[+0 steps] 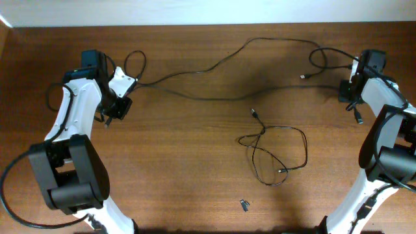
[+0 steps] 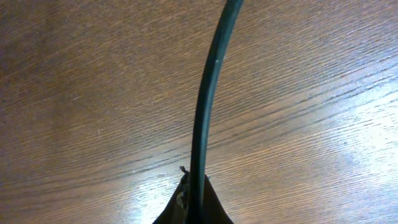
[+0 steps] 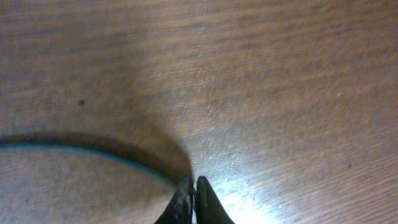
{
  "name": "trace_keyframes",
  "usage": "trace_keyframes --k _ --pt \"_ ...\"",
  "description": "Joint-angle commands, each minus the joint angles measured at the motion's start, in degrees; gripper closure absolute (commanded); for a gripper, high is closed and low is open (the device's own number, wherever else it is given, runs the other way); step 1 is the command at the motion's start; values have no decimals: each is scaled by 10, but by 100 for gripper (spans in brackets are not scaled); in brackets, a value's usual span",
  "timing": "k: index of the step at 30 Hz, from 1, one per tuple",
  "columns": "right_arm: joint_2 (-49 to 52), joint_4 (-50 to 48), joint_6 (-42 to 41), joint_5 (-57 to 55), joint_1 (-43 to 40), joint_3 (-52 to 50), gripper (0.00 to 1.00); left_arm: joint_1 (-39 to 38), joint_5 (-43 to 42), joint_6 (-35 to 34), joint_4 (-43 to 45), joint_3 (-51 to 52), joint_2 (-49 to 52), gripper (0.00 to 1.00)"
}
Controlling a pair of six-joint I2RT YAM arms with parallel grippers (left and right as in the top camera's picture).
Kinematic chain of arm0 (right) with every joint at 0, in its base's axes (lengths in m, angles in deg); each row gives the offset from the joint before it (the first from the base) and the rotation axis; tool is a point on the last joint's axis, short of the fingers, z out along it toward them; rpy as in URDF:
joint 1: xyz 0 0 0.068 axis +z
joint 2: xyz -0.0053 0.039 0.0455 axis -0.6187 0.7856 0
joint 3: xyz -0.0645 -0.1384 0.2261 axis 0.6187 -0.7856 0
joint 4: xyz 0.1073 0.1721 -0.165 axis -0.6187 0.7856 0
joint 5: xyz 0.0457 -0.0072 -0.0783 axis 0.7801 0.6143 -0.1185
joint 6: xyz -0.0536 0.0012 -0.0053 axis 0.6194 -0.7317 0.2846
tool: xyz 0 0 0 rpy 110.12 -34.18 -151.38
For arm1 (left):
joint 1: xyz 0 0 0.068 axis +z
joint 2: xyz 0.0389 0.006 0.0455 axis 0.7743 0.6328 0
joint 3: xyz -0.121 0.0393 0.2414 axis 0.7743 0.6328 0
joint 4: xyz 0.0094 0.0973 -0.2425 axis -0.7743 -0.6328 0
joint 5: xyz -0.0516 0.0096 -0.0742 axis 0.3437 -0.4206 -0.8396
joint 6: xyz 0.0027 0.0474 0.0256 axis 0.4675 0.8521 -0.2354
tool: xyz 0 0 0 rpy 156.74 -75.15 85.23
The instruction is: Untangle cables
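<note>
L gripper [image 2: 193, 190] & R gripper [image 3: 191, 186] are each pinching shut on cables [image 1: 208, 98] around tabletop's [image 1: 195, 195] mid-depth; best opening to let them go, avoiding snagging centre coil [image 1: 305, 146].

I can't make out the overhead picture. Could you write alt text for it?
Two white-and-black robot arms, the left arm and the right arm, flank a wooden table with long thin black cables strung between them along the far side. Another cable lies loosely looped mid-table, a tiny dark piece nearer the front.
</note>
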Motion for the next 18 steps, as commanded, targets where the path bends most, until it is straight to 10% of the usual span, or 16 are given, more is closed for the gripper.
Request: trace_keyframes --k 1,12,16,17,18 --pt "12 -14 -5 -11 -5 -5 96 3 -5 7 2 0 31 99" --pt "12 -18 -5 -11 -5 -5 96 3 2 7 78 0 122 85" --pt "12 -16 1 -11 -5 -5 96 3 2 7 98 -1 122 33" --pt "12 -13 13 -11 -5 -5 90 3 5 7 101 -1 122 0" --pt "12 -11 13 -12 -5 -5 82 3 7 7 101 -1 122 1"
